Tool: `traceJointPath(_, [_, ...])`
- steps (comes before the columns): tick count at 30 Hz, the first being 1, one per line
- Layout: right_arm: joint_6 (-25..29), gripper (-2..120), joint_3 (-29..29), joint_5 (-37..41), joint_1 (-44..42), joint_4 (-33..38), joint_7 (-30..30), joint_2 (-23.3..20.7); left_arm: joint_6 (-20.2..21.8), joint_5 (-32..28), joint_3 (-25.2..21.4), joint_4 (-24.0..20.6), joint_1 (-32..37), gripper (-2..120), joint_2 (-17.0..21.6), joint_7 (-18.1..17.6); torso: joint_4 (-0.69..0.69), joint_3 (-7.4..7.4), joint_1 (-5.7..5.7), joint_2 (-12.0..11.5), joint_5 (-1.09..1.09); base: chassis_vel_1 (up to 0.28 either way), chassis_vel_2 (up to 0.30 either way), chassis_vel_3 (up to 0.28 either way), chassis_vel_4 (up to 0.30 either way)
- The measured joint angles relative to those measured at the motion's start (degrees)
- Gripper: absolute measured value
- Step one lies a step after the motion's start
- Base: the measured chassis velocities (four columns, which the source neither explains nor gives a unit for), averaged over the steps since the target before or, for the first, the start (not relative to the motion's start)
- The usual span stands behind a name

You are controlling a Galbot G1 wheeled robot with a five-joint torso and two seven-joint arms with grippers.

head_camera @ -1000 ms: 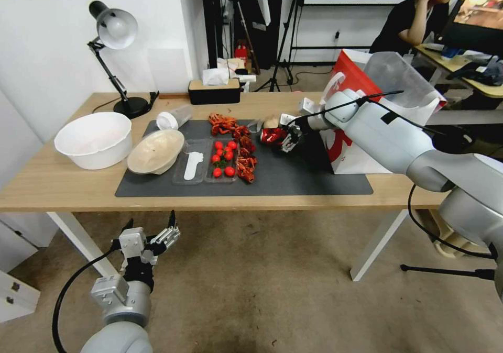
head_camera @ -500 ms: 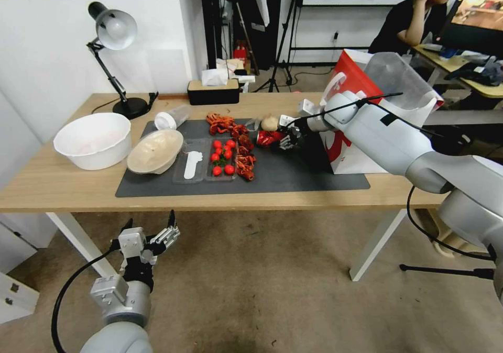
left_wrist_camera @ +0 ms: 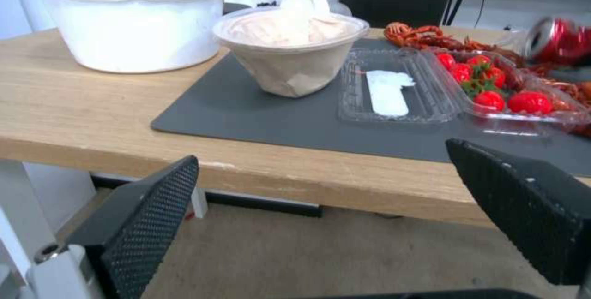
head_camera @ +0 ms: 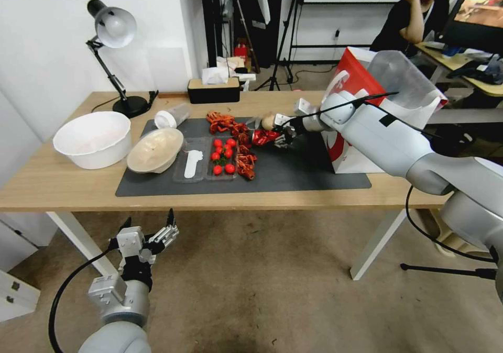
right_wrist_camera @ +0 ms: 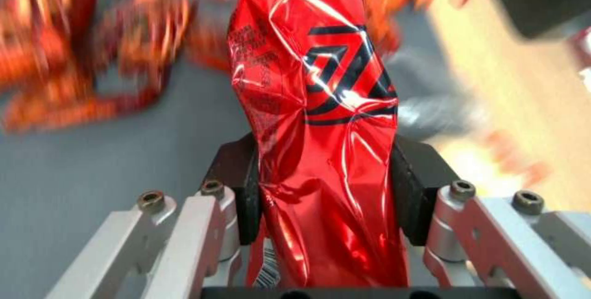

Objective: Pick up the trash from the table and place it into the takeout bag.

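now right gripper point(head_camera: 279, 135) clamps the crushed red soda can point(right_wrist_camera: 320, 119) above the mat point(head_camera: 293, 177).

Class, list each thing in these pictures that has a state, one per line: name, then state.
Red soda can: crushed, clamped in the right gripper.
Left gripper: open, below the table edge.
Takeout bag: upright, open.
Tan bowl: tilted, film-covered.
Tomato tray: lid open.
Lidded tub: on its side.
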Motion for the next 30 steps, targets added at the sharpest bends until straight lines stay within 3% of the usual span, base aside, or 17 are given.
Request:
traceJointPath(10, [-0.89, 39, 4.87, 1.83, 0.93, 11.22, 3.65, -5.40, 0.03, 0.35, 0.07, -0.66, 0.25, 100, -0.13, -0.08, -0.03, -0.03, -0.03, 0.03, 0.00, 0.000, 0.000, 0.000, 0.000])
traceJointPath(18, [0.20, 39, 7.66, 12.00, -1.01, 25.90, 14.29, -13.53, -0.20, 0.76, 0.30, -0.92, 0.51, 100, -0.52, -0.11, -0.04, -0.03, -0.04, 0.04, 0.00, 0.000, 0.000, 0.000, 0.000])
traceJointPath(24, [1.38, 39, 9.53, 14.94, -3.12, 30.77, 23.14, -15.86, -0.30, 0.90, 0.40, -1.13, 0.59, 100, -0.61, -0.11, -0.04, -0.03, -0.04, 0.04, 0.01, 0.000, 0.000, 0.000, 0.000])
traceJointPath(25, [2.11, 39, 10.54, 16.56, -4.55, 33.98, 30.60, -16.95, -0.44, 1.01, 0.41, -1.19, 0.70, 100, -0.59, -0.11, -0.04, -0.03, -0.04, 0.04, 0.01, 0.000, 0.000, 0.000, 0.000])
traceJointPath(26, [2.29, 39, 10.78, 17.00, -4.95, 35.03, 33.25, -17.27, -0.47, 1.02, 0.42, -1.22, 0.74, 100, -0.59, -0.11, -0.05, -0.04, -0.04, 0.04, 0.02, 0.000, 0.000, 0.000, 0.000])
traceJointPath(28, [2.29, 39, 10.78, 17.00, -4.95, 35.03, 33.25, -17.27, -0.47, 1.02, 0.42, -1.22, 0.74, 100, -0.59, -0.11, -0.05, -0.04, -0.04, 0.04, 0.02, 0.000, 0.000, 0.000, 0.000])
traceJointPath(29, [1.88, 39, 12.17, 18.35, -6.88, 40.02, 46.73, -18.55, -0.53, 1.10, 0.43, -1.39, 0.85, 100, -0.57, -0.12, -0.03, -0.03, -0.04, 0.04, 0.00, 0.000, 0.000, 0.000, 0.000])
traceJointPath(30, [-0.18, 39, 13.75, 19.47, -8.28, 43.80, 55.99, -19.28, -0.56, 1.13, 0.45, -1.49, 0.90, 100, -0.57, -0.14, -0.03, -0.03, -0.04, 0.04, 0.00, 0.000, 0.000, 0.000, 0.000])
